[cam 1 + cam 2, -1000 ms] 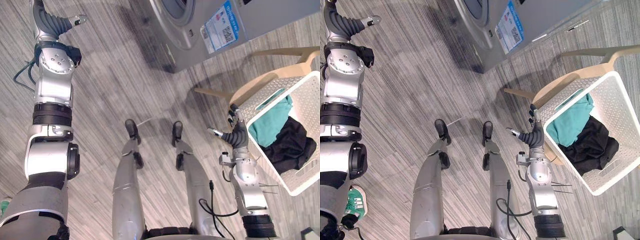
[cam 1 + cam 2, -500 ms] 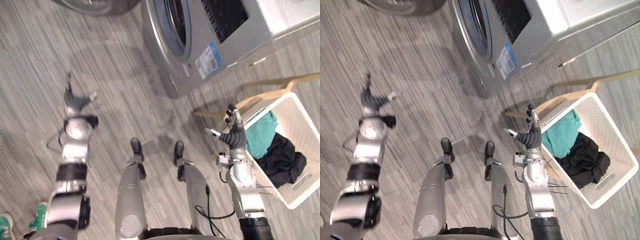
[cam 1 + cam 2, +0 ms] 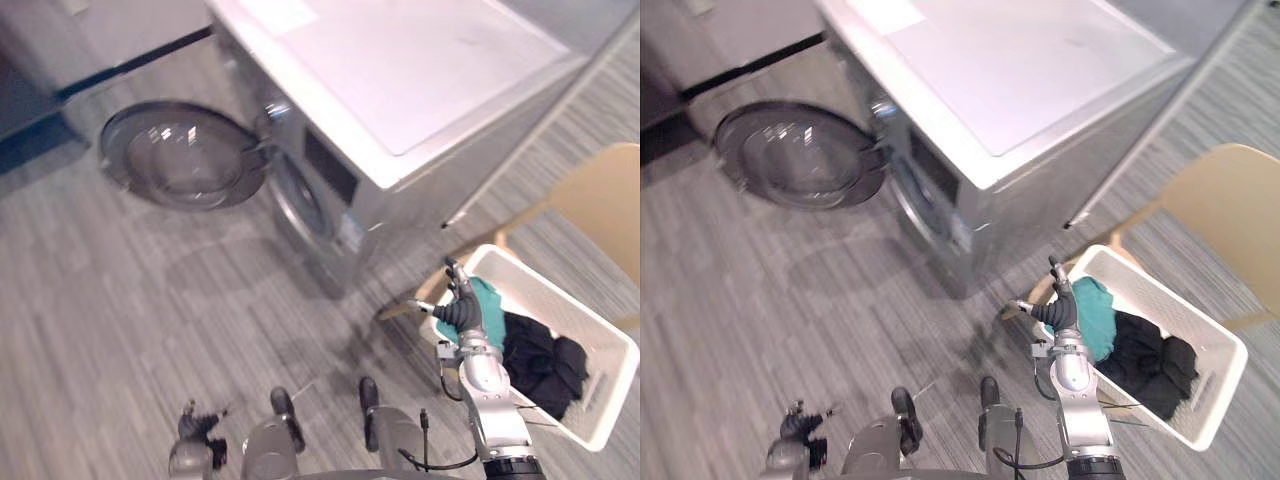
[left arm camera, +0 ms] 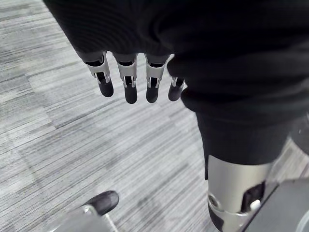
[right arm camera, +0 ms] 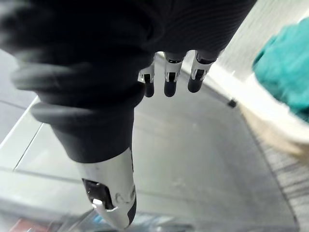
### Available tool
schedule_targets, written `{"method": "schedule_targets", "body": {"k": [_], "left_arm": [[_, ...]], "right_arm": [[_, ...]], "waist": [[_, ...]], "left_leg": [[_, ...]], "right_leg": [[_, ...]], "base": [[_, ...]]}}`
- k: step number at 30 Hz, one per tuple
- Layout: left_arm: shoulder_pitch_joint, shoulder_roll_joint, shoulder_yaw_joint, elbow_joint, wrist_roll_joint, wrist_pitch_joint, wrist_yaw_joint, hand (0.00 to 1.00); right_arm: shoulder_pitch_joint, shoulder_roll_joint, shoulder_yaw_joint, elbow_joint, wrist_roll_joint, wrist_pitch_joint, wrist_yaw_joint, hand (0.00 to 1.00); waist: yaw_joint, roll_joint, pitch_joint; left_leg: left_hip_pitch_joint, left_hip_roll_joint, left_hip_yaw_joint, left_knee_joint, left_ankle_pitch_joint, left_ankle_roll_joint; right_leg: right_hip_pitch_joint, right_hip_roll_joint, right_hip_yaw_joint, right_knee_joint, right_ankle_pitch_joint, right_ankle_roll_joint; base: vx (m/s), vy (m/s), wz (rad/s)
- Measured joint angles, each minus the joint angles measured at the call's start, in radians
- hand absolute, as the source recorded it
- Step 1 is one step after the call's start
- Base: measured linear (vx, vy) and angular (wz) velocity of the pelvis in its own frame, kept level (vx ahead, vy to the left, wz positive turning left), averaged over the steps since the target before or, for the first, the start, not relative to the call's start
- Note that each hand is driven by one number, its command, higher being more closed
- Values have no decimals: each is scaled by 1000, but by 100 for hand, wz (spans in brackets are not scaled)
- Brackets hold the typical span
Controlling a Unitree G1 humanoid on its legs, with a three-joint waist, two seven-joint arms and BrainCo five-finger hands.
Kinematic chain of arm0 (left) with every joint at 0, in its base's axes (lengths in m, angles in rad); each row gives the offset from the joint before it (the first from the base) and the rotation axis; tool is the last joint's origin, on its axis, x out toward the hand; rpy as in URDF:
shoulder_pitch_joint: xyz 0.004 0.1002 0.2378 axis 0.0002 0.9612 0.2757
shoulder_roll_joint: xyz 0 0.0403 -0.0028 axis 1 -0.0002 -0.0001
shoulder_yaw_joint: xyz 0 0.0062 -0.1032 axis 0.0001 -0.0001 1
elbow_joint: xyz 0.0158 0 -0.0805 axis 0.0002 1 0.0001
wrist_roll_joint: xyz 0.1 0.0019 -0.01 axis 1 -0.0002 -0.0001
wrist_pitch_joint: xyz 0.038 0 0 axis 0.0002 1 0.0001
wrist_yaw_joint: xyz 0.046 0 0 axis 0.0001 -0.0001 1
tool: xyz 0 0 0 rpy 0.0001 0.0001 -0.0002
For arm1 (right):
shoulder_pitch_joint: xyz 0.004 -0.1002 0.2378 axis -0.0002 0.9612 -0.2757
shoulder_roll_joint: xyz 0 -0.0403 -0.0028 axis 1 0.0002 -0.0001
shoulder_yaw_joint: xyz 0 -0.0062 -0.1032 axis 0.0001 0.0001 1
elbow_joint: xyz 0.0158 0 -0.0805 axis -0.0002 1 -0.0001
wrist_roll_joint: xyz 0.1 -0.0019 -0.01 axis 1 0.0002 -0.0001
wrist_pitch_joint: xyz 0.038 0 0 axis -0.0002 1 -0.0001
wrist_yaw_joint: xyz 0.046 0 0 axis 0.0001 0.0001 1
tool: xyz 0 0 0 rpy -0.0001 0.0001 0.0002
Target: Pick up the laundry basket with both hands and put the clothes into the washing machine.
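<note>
Grey wood-grain floor (image 3: 110, 300) ran under everything. The right robot hand (image 3: 459, 306) was raised with fingers straight and thumb spread, grasping nothing, just beside the near end of the white perforated laundry basket (image 3: 565, 302). The basket held a teal garment (image 3: 489, 300) and a black garment (image 3: 535, 360), and sat on a tan chair (image 3: 600, 200). The left robot hand (image 3: 197, 422) hung low over the floor, fingers relaxed and empty. Beyond stood the silver washing machine (image 3: 400, 90), with its round door (image 3: 185, 155) swung open. Its front sticker (image 3: 350, 232) was too blurred to read.
</note>
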Motion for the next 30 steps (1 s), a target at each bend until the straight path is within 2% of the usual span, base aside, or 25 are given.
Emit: {"method": "schedule_targets", "body": {"k": [2, 3, 4, 5, 6, 7, 8, 9, 10, 11, 12, 13, 14, 15, 16, 17, 19, 21, 24, 28, 30], "left_arm": [[-5, 16, -2, 20, 20, -4, -4, 0], [-5, 19, -2, 22, 27, -7, -6, 0], [-5, 23, -3, 23, 37, -10, -20, 0], [-4, 19, -7, 26, 38, -10, -24, 0], [-3, 17, -13, 28, 38, -10, -24, 0], [-3, 16, -39, 40, 46, -10, -29, 0], [-3, 12, -49, 41, 50, -11, -35, 0], [-4, 7, -57, 41, 53, -13, -39, 0], [-5, -4, -74, 41, 56, -20, -43, 0], [-4, -7, -82, 41, 56, -23, -43, 0], [-1, -10, -103, 45, 56, -24, -43, 0], [-1, -11, -109, 45, 55, -26, -44, 0], [-2, -15, -121, 45, 55, -30, -44, 0], [-3, -20, -133, 46, 56, -33, -44, 0], [-3, -24, -143, 46, 55, -34, -44, 0], [-12, -16, -151, 52, 55, -38, -44, 0], [-33, -8, -161, 69, 55, -47, -44, 0], [-48, -8, -164, 68, 55, -54, -44, 0], [-68, -3, -164, 68, 56, -56, -43, 0], [-144, 2, -171, 67, 48, -67, -38, 0], [-168, 2, -184, 64, 32, -77, -36, 0]], "right_arm": [[4, -22, 22, 4, -26, -2, 13, 0], [5, -27, 29, 8, -35, -4, 14, 0], [9, -37, 42, 21, -47, -6, 19, 0], [15, -56, 61, 24, -61, -6, 31, 0], [17, -67, 71, 26, -69, -6, 36, 0], [18, -92, 97, 32, -77, -9, 45, 0], [17, -106, 104, 34, -78, -10, 52, 0], [14, -115, 109, 39, -79, -10, 54, 0], [1, -130, 112, 67, -87, -10, 56, 0], [-6, -136, 113, 86, -92, -8, 56, 0], [-13, -144, 116, 118, -107, -3, 57, 0], [-18, -147, 118, 129, -115, -3, 57, 0], [-37, -160, 130, 152, -125, -3, 57, 0], [-72, -182, 153, 175, -147, -2, 55, 0], [-91, -201, 166, 179, -155, -2, 55, 0], [-123, -207, 190, 197, -164, -2, 55, 0], [-170, -230, 229, 205, -181, -9, 54, 0], [-233, -248, 262, 225, -185, -10, 54, 0], [-380, -275, 326, 286, -195, -22, 53, 0], [-569, -357, 390, 418, -231, -19, 49, 0], [-625, -384, 416, 459, -237, -18, 46, 0]], "waist": [[-5, -5, -20], [-5, -7, -23], [-4, -10, -25], [-4, -2, -22], [-3, 0, -22], [-2, 10, -26], [0, 16, -30], [-1, 17, -32], [-1, 25, -36], [0, 31, -38], [5, 29, -33], [6, 35, -32], [6, 41, -30], [8, 64, -32], [11, 89, -34], [27, 86, -20], [19, 82, -12], [26, 86, 15], [26, 101, 61], [29, 128, 147], [30, 129, 181]], "left_leg": [[37, 54, 49, 41, -16, -24], [39, 73, 50, 73, -17, -26], [28, 125, 34, 181, -16, -17], [11, 174, -4, 300, -5, 47], [4, 194, -27, 359, 12, 82], [-31, 207, -137, 468, 85, 162], [-73, 201, -220, 525, 111, 157], [-99, 186, -267, 559, 88, 137], [-138, 139, -345, 583, 12, 97], [-149, 109, -379, 578, -20, 80], [-162, 41, -435, 505, -73, 59], [-162, 12, -458, 456, -84, 57], [-166, -45, -513, 331, -93, 44], [-156, -98, -581, 173, -72, 21], [-156, -111, -604, 97, -33, -1], [-152, -117, -592, 99, -4, 30], [-176, -151, -563, 91, -14, 48], [-197, -165, -526, 98, -21, 66], [-276, -185, -487, 109, -18, 92], [-385, -218, -478, 108, 9, 129], [-413, -228, -482, 108, 22, 137]], "right_leg": [[9, 39, 28, -1, -4, 8], [9, 53, 39, 1, -13, 9], [27, 75, 63, 2, -21, 0], [45, 95, 84, 11, -24, -7], [53, 105, 101, 19, -30, -12], [82, 124, 145, 24, -39, -23], [94, 129, 173, 13, -39, -28], [95, 131, 191, 10, -39, -30], [96, 131, 234, 0, -38, -32], [103, 131, 254, -8, -35, -32], [124, 129, 294, -28, -28, -25], [134, 129, 308, -33, -26, -22], [138, 126, 336, -37, -21, -14], [130, 131, 368, -37, -15, 2], [121, 144, 384, -39, -12, 10], [107, 143, 423, -38, -7, 28], [90, 111, 439, -81, 19, 67], [56, 93, 474, -89, 34, 86], [-28, 71, 516, -92, 64, 105], [-130, 38, 523, -106, 102, 129], [-154, 29, 518, -102, 106, 133]], "base": [[95, -82, -86], [117, -161, -87], [167, -239, -82], [144, -212, -81], [179, -205, -91], [166, -96, -87], [202, -96, -84], [181, -18, -76], [146, 9, -72], [172, 30, -99], [162, 68, -76], [167, 133, -84], [131, 215, -82], [71, 224, -90], [27, 215, -103], [19, 199, -82], [29, 241, -46], [-34, 207, -36], [-76, 179, -38], [-72, 120, 5], [-22, 61, 19]]}}
